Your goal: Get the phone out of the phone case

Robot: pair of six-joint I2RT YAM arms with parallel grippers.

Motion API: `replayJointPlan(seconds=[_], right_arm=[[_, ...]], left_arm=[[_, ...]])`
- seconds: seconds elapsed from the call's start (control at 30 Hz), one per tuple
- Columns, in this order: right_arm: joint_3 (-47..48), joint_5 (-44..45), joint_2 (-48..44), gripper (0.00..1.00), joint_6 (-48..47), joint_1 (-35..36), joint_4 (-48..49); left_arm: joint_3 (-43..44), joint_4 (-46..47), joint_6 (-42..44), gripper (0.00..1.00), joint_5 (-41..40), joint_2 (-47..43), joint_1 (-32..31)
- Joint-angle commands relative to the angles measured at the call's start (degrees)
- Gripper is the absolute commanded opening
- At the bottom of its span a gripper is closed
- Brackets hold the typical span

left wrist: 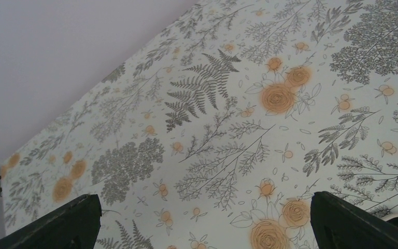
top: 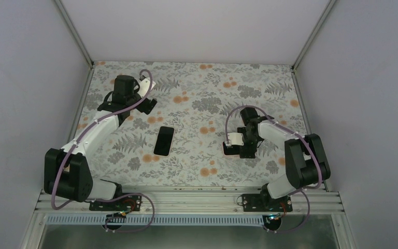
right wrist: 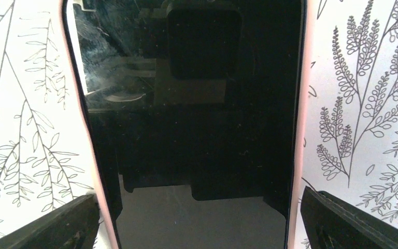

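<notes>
Right gripper point(right wrist: 199, 222): jaws wide apart, one fingertip either side of the phone point(right wrist: 192, 129), gripping nothing.
Phone location: flat on the floral tablecloth point(right wrist: 373, 104), screen up, directly under the right wrist. It is seated in the pink phone case point(right wrist: 299, 129), with the rim showing along both long edges.
Risk, squeeze: closing across the width likely clamps case onto phone, so both would lift as one with nothing separated.
Risk, slide: no brace on the case, so a push at one edge probably skates the whole thing over the cloth.
Risk, snag: fingertips sit low beside the rim, and going lower could catch the cloth.
Left gripper point(left wrist: 204, 223): jaws apart, empty, over bare cloth at the far left, well apart from the phone. Too far to pin the case as it stands.
Other: black phone-shaped slab point(top: 164, 140) lies between the arms, well left of the right gripper. Cannot tell if it is cased.
Obstruction: nothing between the fingertips and the case.
</notes>
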Motion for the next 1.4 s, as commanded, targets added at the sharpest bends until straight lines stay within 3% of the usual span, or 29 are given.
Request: replayJointPlan(seconds=[0.0,0.27,0.43,0.63,1.03,1.37], right_arm=[[0.3,0.9,3.8,0.98,-1.2,-0.3,3.0],[-3.1,3.8,1.1,0.54,1.9,-0.2,9.7],[-3.8,-0.5,-6.7,0.54,4.2,-0.2,12.3],[1.8,-5.2,-12.7,0.55,9.0,0.1,12.7],[11.7,2.4,-5.3,0.57,18.8,5.3,23.5],[14.1,5.3,-3.7,0.58,22.4,9.4,27.7]], left_arm=[[2.5,-0.6,-0.3,1.00,1.5,1.0,-0.9],[2.3,-1.5,-2.0,1.00,3.7,3.1,-3.9],[4.0,-3.5,-3.3,1.00,7.9,5.5,-7.5],[16.6,-13.1,-7.6,1.00,24.8,14.6,-8.1],[29.0,-16.1,-18.9,1.00,45.6,29.2,-11.1],[35.8,-14.3,-25.8,1.00,50.5,35.7,-11.1]])
